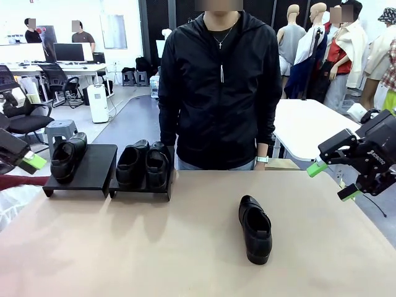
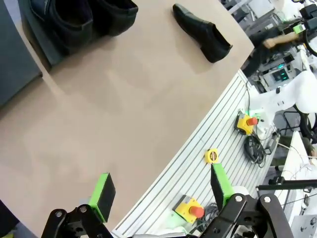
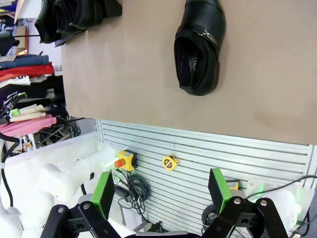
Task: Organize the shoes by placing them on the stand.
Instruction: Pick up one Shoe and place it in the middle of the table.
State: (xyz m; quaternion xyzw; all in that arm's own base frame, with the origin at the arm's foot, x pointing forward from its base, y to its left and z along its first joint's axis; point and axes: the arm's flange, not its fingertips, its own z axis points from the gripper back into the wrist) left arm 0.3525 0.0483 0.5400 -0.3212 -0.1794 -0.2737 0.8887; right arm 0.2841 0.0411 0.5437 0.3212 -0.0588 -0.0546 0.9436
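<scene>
The low matte black two-section stand (image 1: 99, 167) sits at the far left of the brown table (image 1: 185, 247); one glossy black leather dress shoe (image 1: 67, 158) rests on its left section; two more shoes (image 1: 143, 164) stand side by side on the right section; a fourth shoe (image 1: 255, 228) lies alone on the table, right of centre, well apart from the stand; a person (image 1: 219, 86) stands behind the far edge.

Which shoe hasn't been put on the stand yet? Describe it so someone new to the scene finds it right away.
Start from the tan table, with the black stand at its far left. The shoe in question lies right of centre, in front of the person, flat on the tabletop. Unlike the three shoes on the stand, it sits alone.
</scene>
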